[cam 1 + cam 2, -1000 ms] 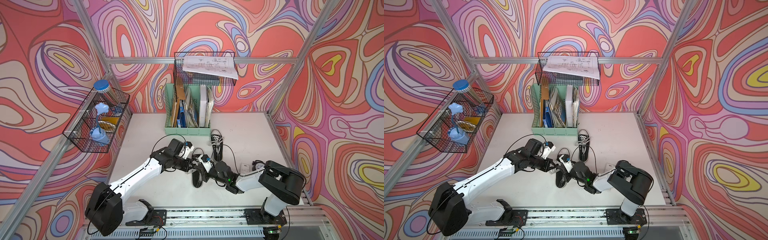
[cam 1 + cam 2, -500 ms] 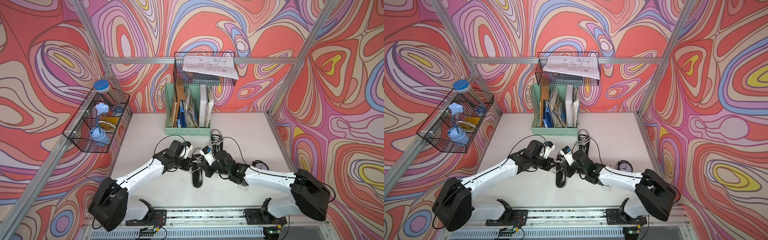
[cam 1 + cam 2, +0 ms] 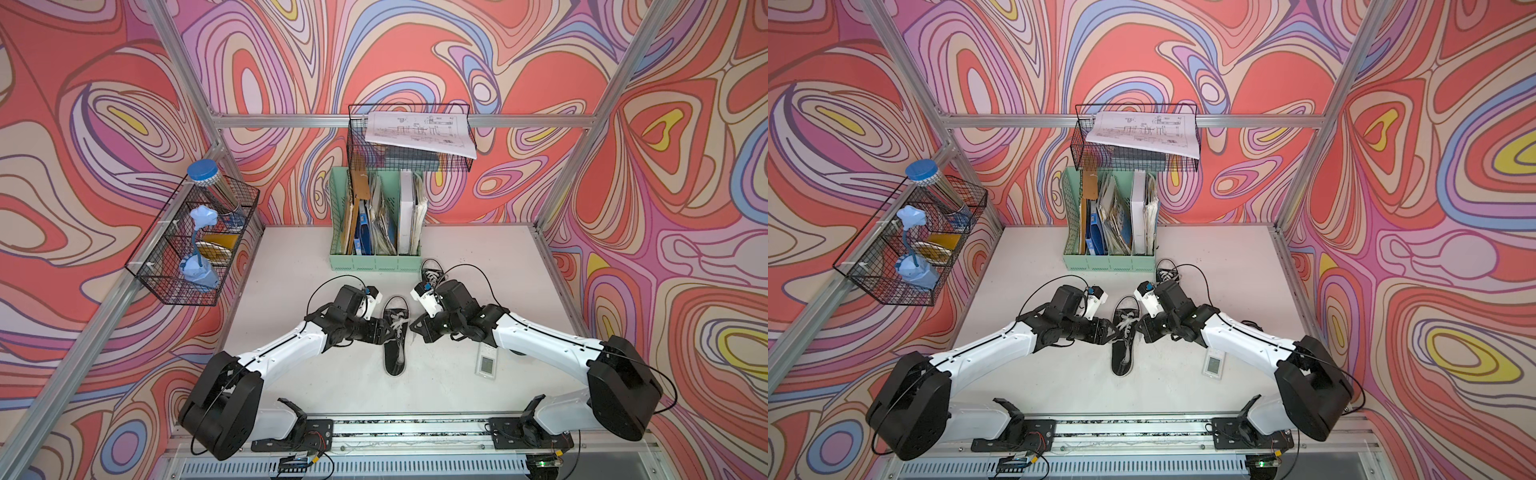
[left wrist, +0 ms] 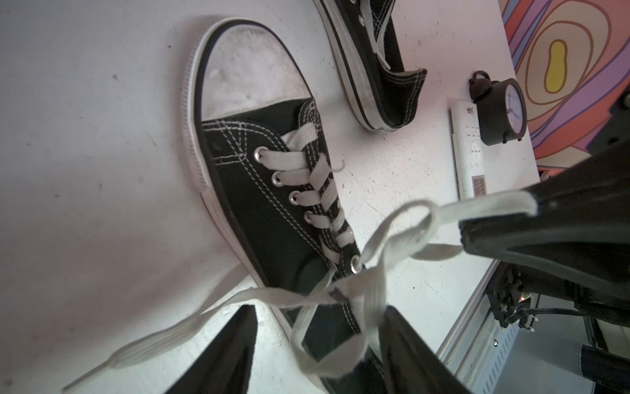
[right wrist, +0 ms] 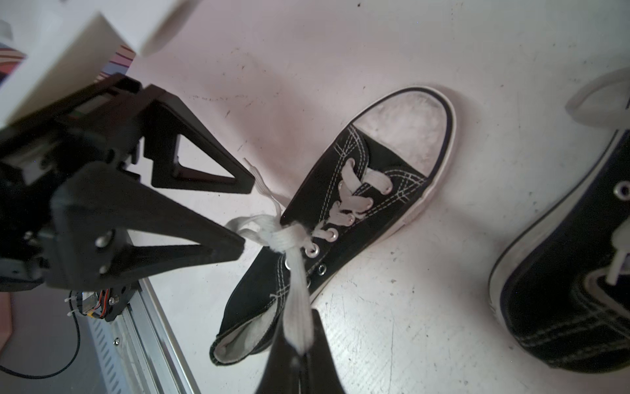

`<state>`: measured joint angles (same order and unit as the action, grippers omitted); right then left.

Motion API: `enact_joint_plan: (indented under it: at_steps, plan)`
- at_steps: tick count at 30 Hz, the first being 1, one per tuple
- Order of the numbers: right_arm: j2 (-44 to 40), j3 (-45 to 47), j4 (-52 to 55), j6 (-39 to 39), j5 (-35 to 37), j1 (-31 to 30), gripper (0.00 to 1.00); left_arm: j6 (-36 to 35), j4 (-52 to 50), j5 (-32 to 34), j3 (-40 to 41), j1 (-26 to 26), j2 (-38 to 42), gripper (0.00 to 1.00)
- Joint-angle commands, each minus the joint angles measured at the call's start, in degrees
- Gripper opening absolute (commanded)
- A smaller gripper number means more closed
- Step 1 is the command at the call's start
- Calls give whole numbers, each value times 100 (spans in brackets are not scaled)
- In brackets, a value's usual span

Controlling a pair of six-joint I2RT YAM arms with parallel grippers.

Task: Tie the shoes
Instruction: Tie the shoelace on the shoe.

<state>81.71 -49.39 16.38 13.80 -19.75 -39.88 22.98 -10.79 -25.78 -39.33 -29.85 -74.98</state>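
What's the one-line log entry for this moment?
left gripper: open, beside lace | right gripper: shut on lace | shoe: knot loose, unfinished | other shoe: beside file rack

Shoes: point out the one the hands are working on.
The shoe lying between them: the right hand pinches its lace, and the left hand stands open beside it. The other shoe lies untouched by the green file holder.
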Motion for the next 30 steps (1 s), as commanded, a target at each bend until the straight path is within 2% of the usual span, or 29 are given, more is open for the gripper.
enact_joint_plan:
  at_steps: [1, 5, 8, 11, 15, 22, 30]
  plan:
    - [57, -10, 238, -53, -82, 69, 0, 96, 113, 259, 225, 115, 432, 81]
    - [72, 78, 175, -44, -123, 118, 0, 425, -13, 952, 515, 201, 788, 84]
    - [97, 123, 106, -28, -156, 121, 0, 730, -270, 1711, 682, 198, 927, 77]
    - [153, 157, 12, -20, -176, 121, 0, 925, -297, 2047, 836, 183, 872, 70]
    - [282, 135, -95, -18, -275, 121, 0, 1088, -219, 2349, 844, 71, 563, 69]
    - [260, 146, -118, -53, -266, 121, 0, 1099, -283, 3248, 487, -449, -276, 70]
    - [190, 244, -162, -64, -288, 121, 0, 1269, -63, 3587, 308, -776, -936, 73]
